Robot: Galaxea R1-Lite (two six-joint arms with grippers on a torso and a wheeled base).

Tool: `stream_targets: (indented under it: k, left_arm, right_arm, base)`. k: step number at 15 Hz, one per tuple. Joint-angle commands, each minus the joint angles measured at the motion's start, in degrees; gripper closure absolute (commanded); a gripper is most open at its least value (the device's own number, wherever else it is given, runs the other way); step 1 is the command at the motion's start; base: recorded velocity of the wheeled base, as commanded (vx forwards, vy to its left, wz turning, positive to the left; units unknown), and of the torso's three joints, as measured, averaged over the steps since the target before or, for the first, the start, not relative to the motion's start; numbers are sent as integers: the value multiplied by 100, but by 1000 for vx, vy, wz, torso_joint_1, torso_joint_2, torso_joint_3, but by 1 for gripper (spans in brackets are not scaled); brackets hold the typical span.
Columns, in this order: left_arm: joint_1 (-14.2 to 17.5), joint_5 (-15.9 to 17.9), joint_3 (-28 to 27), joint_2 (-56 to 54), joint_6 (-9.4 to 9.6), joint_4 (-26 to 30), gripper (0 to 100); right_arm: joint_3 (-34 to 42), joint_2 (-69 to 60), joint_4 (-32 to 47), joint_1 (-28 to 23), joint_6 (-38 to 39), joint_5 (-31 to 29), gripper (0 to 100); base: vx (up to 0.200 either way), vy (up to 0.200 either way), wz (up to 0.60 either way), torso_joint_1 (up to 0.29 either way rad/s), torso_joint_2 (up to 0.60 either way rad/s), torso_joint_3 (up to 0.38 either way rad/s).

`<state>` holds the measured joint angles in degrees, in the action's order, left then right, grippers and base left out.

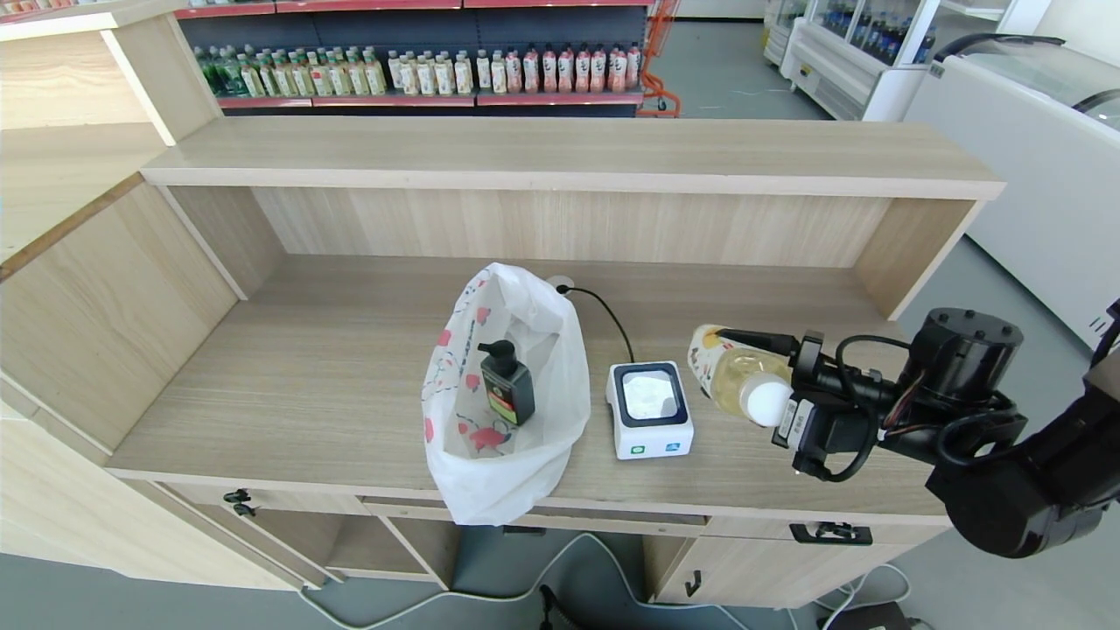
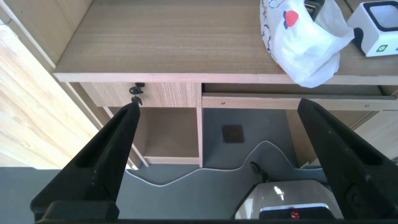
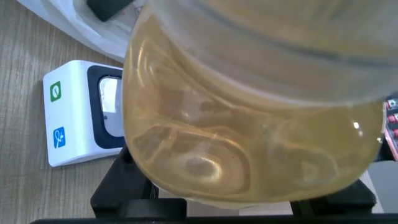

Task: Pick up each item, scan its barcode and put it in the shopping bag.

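while right claw (image 1: 731,367) clamps smooth, clear, amber-filled plastic bottle (image 3: 249,112), left claw (image 2: 221,109) gapes wide.

The head camera looks steeply down on the counter (image 1: 332,376). The left wrist camera sits low off its seven-o'clock edge; the right presses close on the bottle (image 3: 249,124). All share the scanner (image 1: 649,409).

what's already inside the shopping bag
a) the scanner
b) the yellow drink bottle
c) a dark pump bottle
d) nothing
c: the dark pump bottle stands inside the shopping bag, while the yellow drink bottle is held in the right tool beside the scanner.
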<state>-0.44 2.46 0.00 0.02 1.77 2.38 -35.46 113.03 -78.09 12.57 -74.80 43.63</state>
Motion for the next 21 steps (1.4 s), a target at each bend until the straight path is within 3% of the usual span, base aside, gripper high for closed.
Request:
stream_targets:
  k: [1, 21]
  left_arm:
    - [0, 0, 0, -2, -1, 0, 0]
    - [0, 0, 0, -2, -19, 0, 0]
  right_arm:
    - [4, 96, -13, 9, 18, 5, 100]
    - [66, 44, -22, 114, 440, -21, 100]
  base:
    - [0, 0, 0, 0, 0, 0]
    - [0, 0, 0, 0, 0, 0]
